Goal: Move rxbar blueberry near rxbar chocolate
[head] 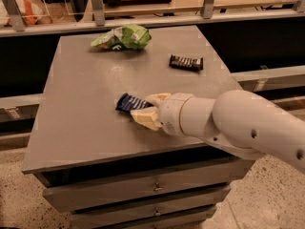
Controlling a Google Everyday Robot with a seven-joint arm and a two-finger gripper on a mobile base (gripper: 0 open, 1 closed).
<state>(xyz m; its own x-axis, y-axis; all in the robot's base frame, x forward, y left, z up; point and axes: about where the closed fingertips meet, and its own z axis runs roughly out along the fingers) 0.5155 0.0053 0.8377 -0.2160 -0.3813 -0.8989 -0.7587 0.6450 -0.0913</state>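
The rxbar blueberry [128,103], a navy-blue wrapped bar, is near the middle of the grey cabinet top [81,118]. My gripper [147,109] reaches in from the right, its cream fingers [143,119] closed on the bar's right end, one on the far side and one on the near side. The bar's left end sticks out, tilted slightly. The rxbar chocolate [186,62], a brown-black wrapped bar, lies flat toward the far right of the top, well apart from the gripper.
A green chip bag [122,37] lies at the far edge of the top. The cabinet has drawers [143,187] below its front edge. A railing with posts [97,6] runs behind it. My white arm [238,125] covers the near right corner.
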